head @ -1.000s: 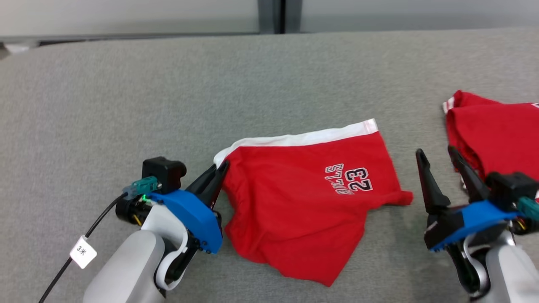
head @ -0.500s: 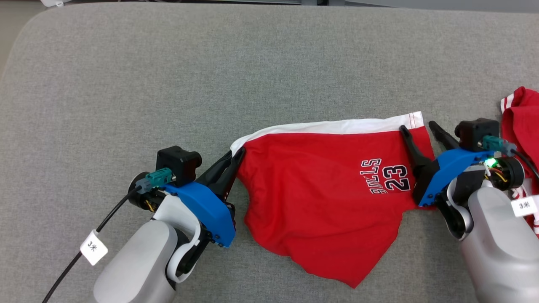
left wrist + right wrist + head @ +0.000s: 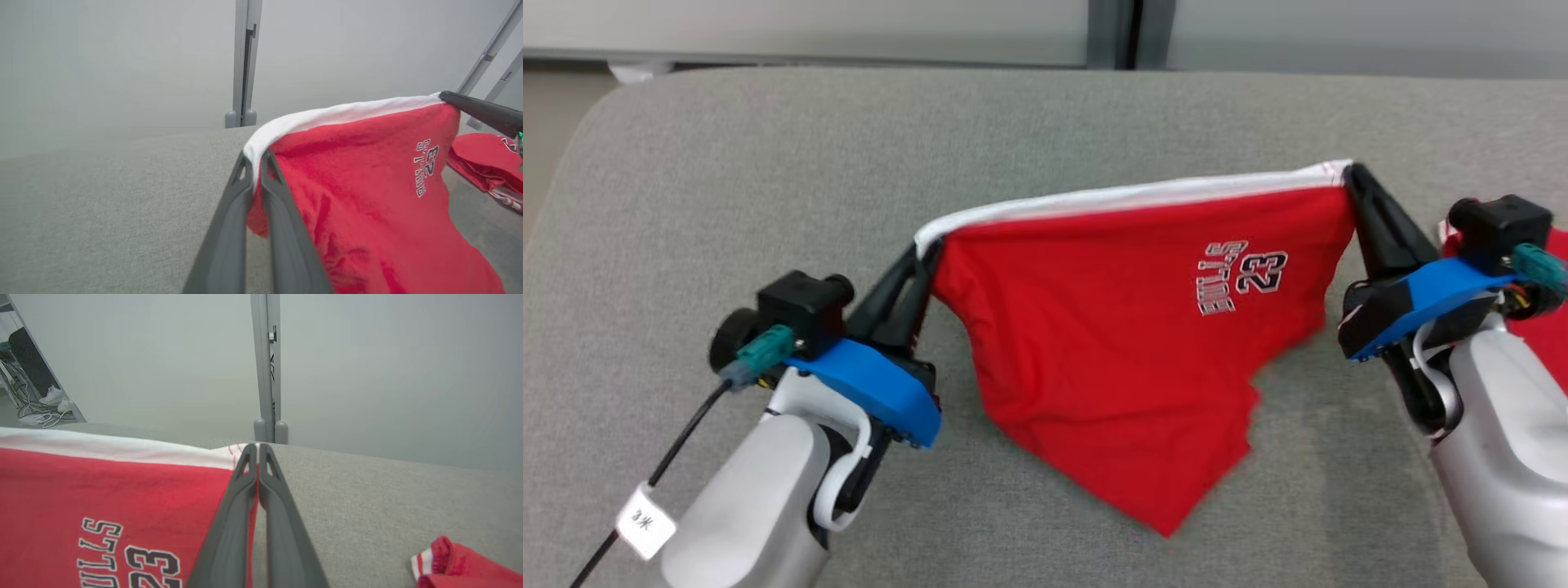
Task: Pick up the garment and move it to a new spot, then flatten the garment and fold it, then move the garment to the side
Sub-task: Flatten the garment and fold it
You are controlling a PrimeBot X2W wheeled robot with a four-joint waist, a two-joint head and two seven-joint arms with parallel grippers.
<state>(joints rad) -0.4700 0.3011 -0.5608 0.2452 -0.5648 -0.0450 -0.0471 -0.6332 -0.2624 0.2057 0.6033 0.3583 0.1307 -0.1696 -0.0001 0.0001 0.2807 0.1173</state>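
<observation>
While both end effectors are pressed shut on it, the red garment point(image 3: 1119, 327) hangs between them like a little flag. The left end effector point(image 3: 925, 255) pinches the white band point(image 3: 1135, 196) at one top corner. The right end effector point(image 3: 1356, 175) pinches the band at the other top corner. The band runs almost straight from one to the other. Under it the red cloth drops down to a point, and I cannot tell if that point touches the counter point(image 3: 768, 163). White and black letters point(image 3: 1241, 278) sit on the cloth near the right end effector.

The counter is wide, grey and soft-looking, like felt. It has a round corner far out past the left end effector. An other red cloth point(image 3: 449, 563) with white stripes lies on the counter on the outer side of the right end effector, apart from the held one.

Past the far edge of the counter, ahead of both end effectors, stands a pale grey wall point(image 3: 809, 28) with a grey post point(image 3: 267, 375) in the middle. In the right wrist view, cables point(image 3: 24, 410) and white shoes point(image 3: 55, 396) lie far off to the left of the fingers. A small white tag point(image 3: 645, 523) hangs on a black wire by the left arm.
</observation>
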